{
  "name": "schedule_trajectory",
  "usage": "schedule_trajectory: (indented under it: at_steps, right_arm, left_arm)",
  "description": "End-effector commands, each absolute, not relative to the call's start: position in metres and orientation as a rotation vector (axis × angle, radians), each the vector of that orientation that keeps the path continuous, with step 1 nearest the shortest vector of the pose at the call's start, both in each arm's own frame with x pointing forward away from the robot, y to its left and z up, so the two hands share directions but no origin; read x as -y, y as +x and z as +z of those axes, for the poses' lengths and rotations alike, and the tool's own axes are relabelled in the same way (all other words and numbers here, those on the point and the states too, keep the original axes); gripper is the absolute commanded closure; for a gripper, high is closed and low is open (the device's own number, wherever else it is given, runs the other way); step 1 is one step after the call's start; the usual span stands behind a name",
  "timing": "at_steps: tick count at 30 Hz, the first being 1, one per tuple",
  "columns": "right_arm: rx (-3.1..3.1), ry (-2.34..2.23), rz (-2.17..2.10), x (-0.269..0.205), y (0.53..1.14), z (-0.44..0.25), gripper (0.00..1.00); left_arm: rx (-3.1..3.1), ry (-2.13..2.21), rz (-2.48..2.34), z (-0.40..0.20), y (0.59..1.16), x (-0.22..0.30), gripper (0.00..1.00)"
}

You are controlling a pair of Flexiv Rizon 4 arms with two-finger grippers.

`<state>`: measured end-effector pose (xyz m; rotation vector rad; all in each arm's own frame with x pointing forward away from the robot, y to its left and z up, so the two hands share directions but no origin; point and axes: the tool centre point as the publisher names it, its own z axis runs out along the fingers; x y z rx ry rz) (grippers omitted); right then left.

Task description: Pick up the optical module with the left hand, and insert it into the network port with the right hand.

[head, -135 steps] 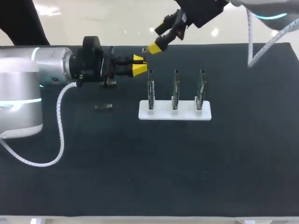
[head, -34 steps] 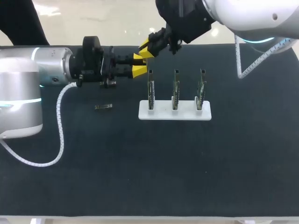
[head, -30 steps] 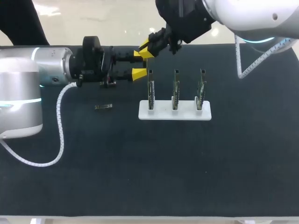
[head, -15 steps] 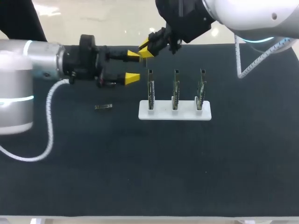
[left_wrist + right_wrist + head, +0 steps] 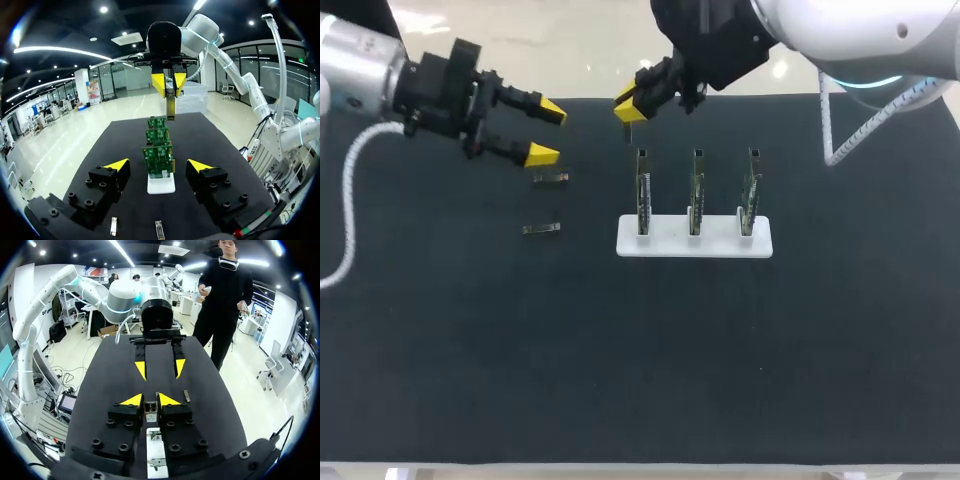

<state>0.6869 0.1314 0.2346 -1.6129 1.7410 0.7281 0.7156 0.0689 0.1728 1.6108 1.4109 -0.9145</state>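
Right end effector (image 5: 626,105) pinches the optical module (image 5: 170,106), long axis seemingly vertical; left end effector (image 5: 548,132) spread, empty.

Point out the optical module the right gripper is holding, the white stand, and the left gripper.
optical module (image 5: 150,408): right wrist view, on its visible end face.
white stand (image 5: 668,247): head view, on the bare front of its base.
left gripper (image 5: 547,132): head view, midway between its open fingertips.

Opens the left gripper (image 5: 547,133) and draws it back to the left, now well apart from the right gripper (image 5: 627,104). Leaves the optical module (image 5: 627,127) clamped only between the right fingers.
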Motion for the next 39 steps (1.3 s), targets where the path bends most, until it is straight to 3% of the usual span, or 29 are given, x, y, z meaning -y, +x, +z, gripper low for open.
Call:
schedule_trajectory:
  at_steps: [1, 39]
  right_arm:
    - [-1.738, -1.618, 0.734, -0.132, 0.691, 0.234, 1.0]
    - [-1.685, -1.678, 0.728, -0.122, 0.706, 0.223, 1.0]
  left_arm:
    - [-1.465, 1.706, -0.88, 0.179, 0.719, -0.081, 0.0]
    - [-1.516, 1.783, -0.839, 0.181, 0.717, -0.094, 0.0]
